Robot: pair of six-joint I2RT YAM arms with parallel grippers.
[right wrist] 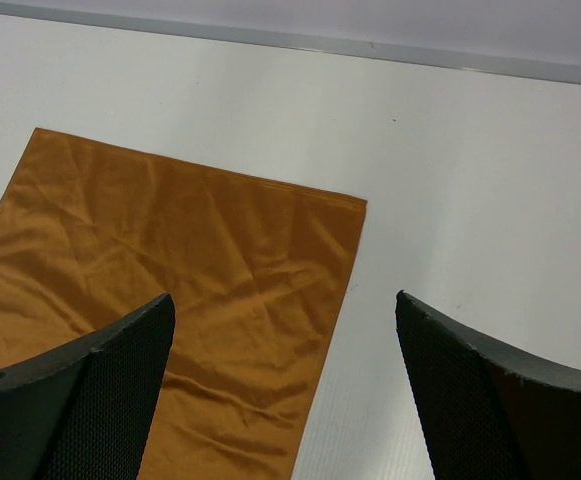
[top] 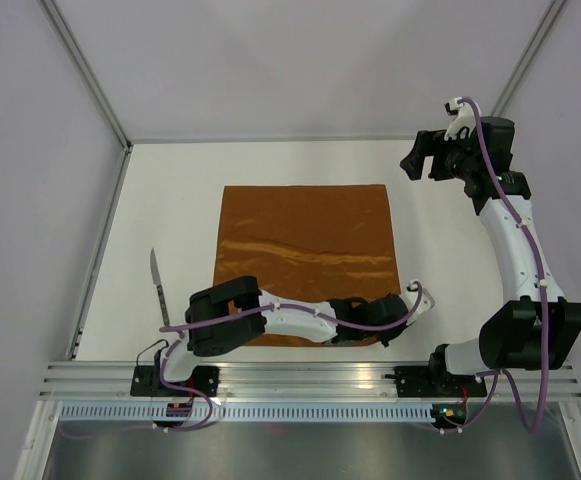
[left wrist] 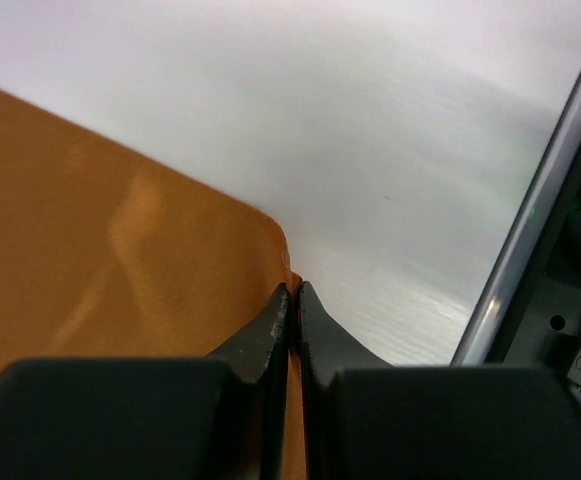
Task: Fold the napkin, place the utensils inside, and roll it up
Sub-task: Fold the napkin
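The rust-orange napkin [top: 305,250] lies flat in the middle of the white table, and my left arm hides its near edge. My left gripper [top: 390,325] is at the napkin's near right corner. In the left wrist view its jaws [left wrist: 295,292] are shut on the napkin's edge [left wrist: 100,260], with orange cloth showing between the fingers. My right gripper [top: 425,160] is raised at the far right, beyond the napkin's far right corner. In the right wrist view it [right wrist: 285,297] is open and empty above the napkin [right wrist: 170,270]. One grey metal utensil, a knife [top: 157,285], lies left of the napkin.
An aluminium rail [top: 310,375] runs along the near table edge and shows in the left wrist view [left wrist: 530,220]. White walls with metal frame bars [top: 90,80] enclose the table. Bare white table [top: 450,260] lies right of the napkin.
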